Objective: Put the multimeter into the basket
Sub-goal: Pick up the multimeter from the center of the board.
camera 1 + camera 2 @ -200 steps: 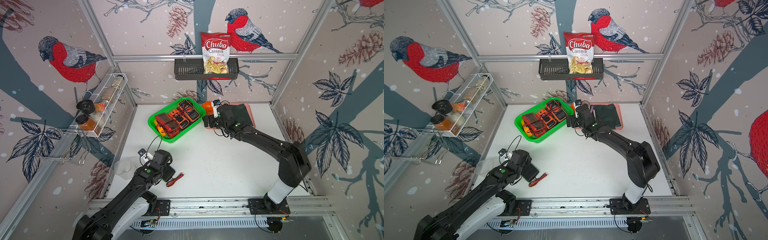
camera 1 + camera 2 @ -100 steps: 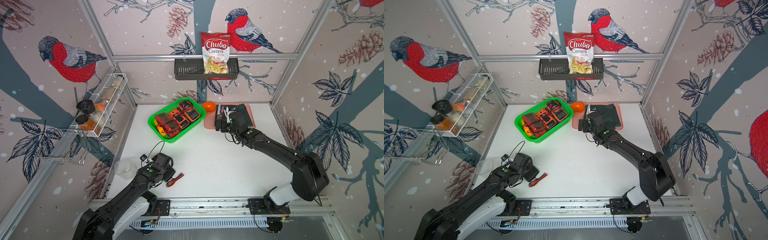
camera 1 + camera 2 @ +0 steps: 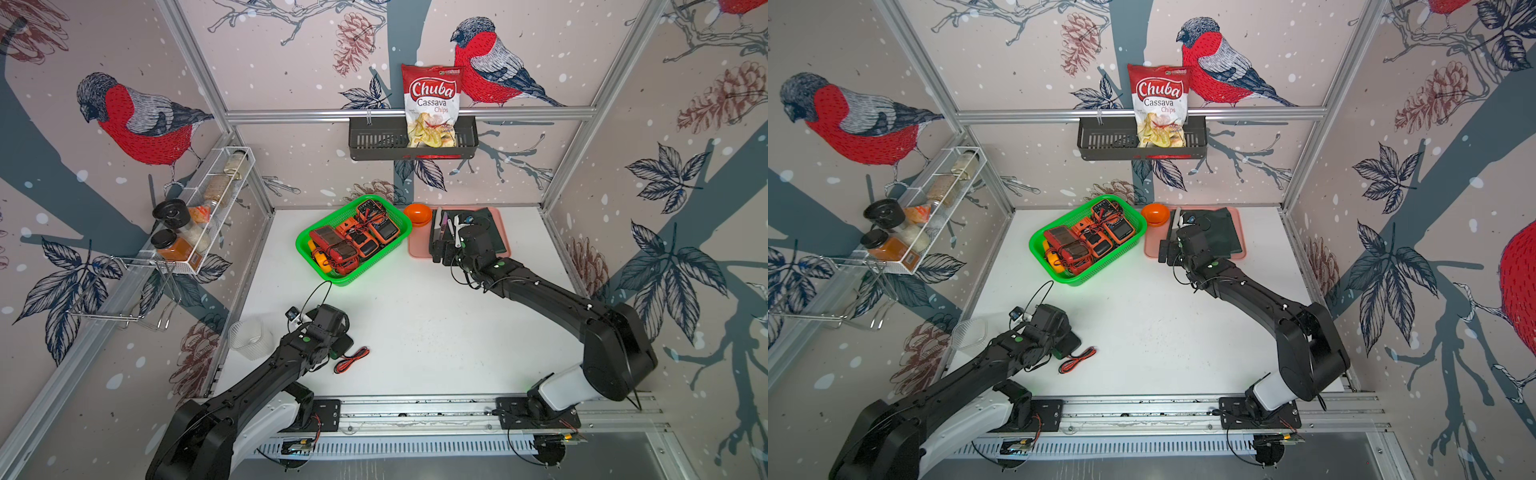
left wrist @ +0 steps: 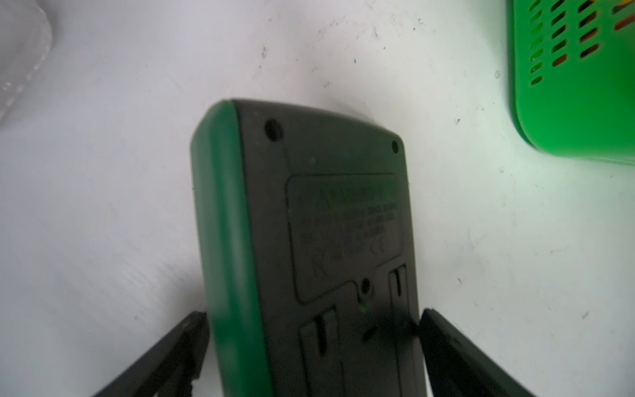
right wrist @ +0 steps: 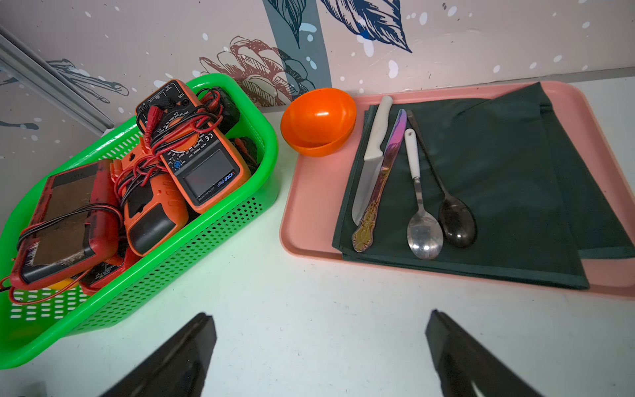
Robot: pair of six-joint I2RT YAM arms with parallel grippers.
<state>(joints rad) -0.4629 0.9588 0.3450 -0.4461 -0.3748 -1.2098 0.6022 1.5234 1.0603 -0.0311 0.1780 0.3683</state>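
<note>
left end effector (image 4: 313, 314): wide, one finger each side of green multimeter (image 4: 309, 206) lying on counter (image 4: 481, 240) | right end effector (image 5: 319, 319): wide, empty, near basket (image 5: 206, 240)

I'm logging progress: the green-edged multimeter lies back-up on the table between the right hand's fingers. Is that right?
Wrong hand: the green-edged multimeter lies back-up on the table between the left hand's fingers, as the left wrist view shows.
</note>
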